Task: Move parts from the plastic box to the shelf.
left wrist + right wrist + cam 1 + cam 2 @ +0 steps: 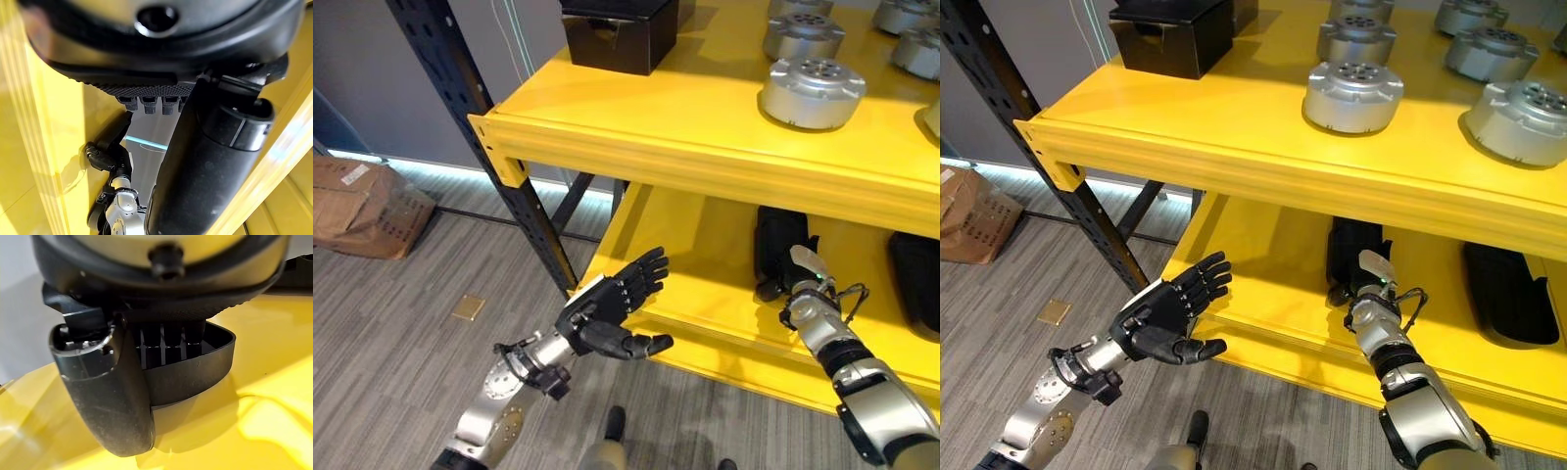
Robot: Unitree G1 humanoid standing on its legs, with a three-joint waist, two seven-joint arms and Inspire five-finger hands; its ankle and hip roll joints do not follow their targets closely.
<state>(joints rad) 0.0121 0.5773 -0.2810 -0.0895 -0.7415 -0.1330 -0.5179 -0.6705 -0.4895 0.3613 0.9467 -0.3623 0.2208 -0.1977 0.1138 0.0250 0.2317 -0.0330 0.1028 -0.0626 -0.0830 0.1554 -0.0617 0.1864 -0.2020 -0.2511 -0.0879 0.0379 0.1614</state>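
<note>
My right hand [803,284] reaches into the lower yellow shelf [705,323]. It is on a black plastic part [773,240] that lies there. In the right wrist view my fingers [166,340] lie inside the part's dark rim [195,372] and the thumb [107,401] presses its outside. My left hand [607,313] hovers open in front of the lower shelf's left end, palm sideways and holding nothing. Several round silver metal parts [813,90] stand on the upper shelf [685,147].
A second black part [1508,289] lies further right on the lower shelf. A black box [617,34] stands at the back left of the upper shelf. The dark shelf upright [470,127] rises at the left. Crumpled cardboard [362,206] lies on the floor beyond it.
</note>
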